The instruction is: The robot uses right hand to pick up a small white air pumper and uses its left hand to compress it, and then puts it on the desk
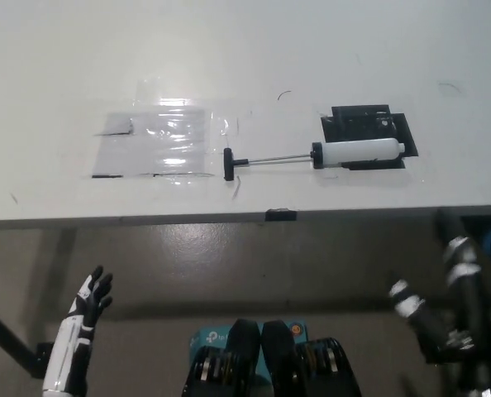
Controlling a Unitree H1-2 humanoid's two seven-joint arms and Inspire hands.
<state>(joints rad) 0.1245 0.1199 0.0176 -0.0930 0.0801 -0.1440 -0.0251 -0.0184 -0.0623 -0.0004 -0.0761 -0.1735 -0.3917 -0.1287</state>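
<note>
Both hands hang below desk (229, 50) edge; pumper (328, 155) lies beyond.

Bare desk (254, 50) surrounds the air pumper (328, 155); only a flat taped patch (154, 139) lies near.

The left hand (92, 296) showed at the lower left, but its forearm ran off the bottom edge, so nothing below the wrist could be followed. The right hand (411, 308) was dark and blurred against the floor; whether its fingers were spread or closed could not be told, and its arm was cut by the right and bottom edges. Up and left of that hand, the air pumper (316, 156) hid the middle of the black patch (365, 122) under it. A small dark tab (280, 215) at the desk (245, 50) edge was too small to identify.
</note>
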